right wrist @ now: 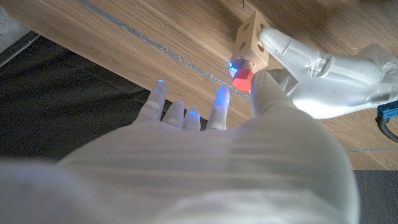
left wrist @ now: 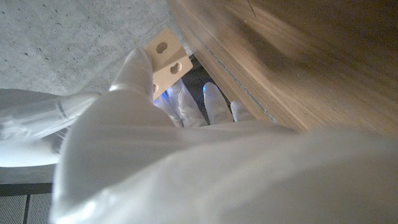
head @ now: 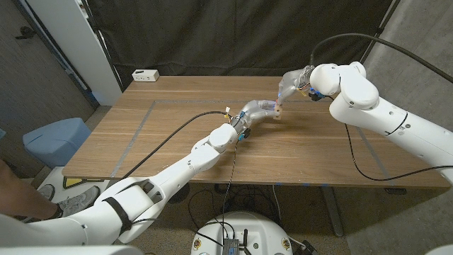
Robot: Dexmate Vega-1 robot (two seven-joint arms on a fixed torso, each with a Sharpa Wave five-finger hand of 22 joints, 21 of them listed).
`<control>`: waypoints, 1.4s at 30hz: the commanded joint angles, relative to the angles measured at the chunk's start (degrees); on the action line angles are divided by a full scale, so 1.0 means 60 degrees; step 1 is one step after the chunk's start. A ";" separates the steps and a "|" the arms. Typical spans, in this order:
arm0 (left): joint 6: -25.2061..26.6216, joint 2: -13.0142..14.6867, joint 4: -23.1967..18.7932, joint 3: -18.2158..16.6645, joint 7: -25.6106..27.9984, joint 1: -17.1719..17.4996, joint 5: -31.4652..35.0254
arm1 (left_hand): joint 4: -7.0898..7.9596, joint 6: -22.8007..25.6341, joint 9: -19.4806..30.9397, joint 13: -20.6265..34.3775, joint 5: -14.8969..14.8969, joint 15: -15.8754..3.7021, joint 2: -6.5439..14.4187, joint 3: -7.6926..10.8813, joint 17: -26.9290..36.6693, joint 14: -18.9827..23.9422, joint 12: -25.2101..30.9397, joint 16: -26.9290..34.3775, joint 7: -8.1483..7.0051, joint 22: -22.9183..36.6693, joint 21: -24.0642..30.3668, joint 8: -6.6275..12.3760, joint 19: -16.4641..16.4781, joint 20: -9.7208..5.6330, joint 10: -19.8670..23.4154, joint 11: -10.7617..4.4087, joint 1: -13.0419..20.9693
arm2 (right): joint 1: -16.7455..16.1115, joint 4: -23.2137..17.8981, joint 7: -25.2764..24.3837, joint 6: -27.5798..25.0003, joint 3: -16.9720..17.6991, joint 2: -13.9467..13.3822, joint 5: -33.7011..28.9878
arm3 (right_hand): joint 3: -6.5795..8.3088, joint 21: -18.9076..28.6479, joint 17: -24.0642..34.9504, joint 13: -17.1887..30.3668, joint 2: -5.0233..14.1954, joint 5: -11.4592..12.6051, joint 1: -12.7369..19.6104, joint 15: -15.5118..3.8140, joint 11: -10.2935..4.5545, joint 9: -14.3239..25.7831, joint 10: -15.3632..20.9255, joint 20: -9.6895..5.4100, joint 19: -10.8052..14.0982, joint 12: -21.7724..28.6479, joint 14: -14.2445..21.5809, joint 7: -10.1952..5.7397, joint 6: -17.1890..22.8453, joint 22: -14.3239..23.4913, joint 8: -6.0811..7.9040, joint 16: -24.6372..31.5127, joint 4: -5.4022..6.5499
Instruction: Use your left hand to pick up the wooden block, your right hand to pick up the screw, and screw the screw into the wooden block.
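Hands met above the middle of the brown wooden table [head: 177,134], well in from every edge, with bare tabletop on all sides. Left hand [head: 260,111] gripped the pale square wooden block with round holes [right wrist: 250,40], lifted off the surface. Right hand [head: 291,83] had its thumb at the head of the red-headed screw [right wrist: 242,76], other fingers [right wrist: 157,99] spread, screw pressed against the block's face. White power strip [head: 145,74] sat at the far left corner.
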 commanded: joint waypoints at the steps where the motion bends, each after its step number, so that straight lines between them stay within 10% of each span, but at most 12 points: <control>1: -0.0018 -0.0025 0.0032 0.0021 0.0007 -0.0018 0.0012 | 0.0071 0.0513 0.0028 0.1628 0.0080 -0.0919 0.0727 0.0141 0.0046 0.0083 0.0062 -0.0025 0.0044 0.0049 0.0074 0.0051 -0.0004 0.0036 0.0141 -0.0058 -0.0452 | -0.0054 0.0068 -0.0001 0.0009 0.0032 0.0034 0.0002 | 0.0105 0.0064 0.0022 0.0018 -0.0021 0.0027 0.0174 -0.0083 -0.0015 0.0004 0.0026 -0.0023 0.0057 0.0038 0.0039 0.0010 0.0194 0.0035 0.0062 0.0049 0.0029; 42: -0.0067 -0.0149 0.0377 0.0035 -0.0114 -0.0188 -0.0053 | 0.0064 0.0507 0.0028 0.1634 0.0083 -0.0908 0.0728 0.0159 0.0052 0.0094 0.0050 -0.0029 0.0057 0.0049 0.0075 0.0041 -0.0012 0.0035 0.0155 -0.0058 -0.0460 | -0.0007 0.0443 -0.0406 0.0125 -0.0011 0.0175 0.0275 | 0.0405 0.0108 0.0011 0.0016 -0.0010 -0.0042 0.0567 -0.0356 -0.0058 0.0092 0.0700 -0.0028 0.0341 0.0186 0.0380 0.0024 0.1850 0.0033 0.0546 0.0118 0.0188</control>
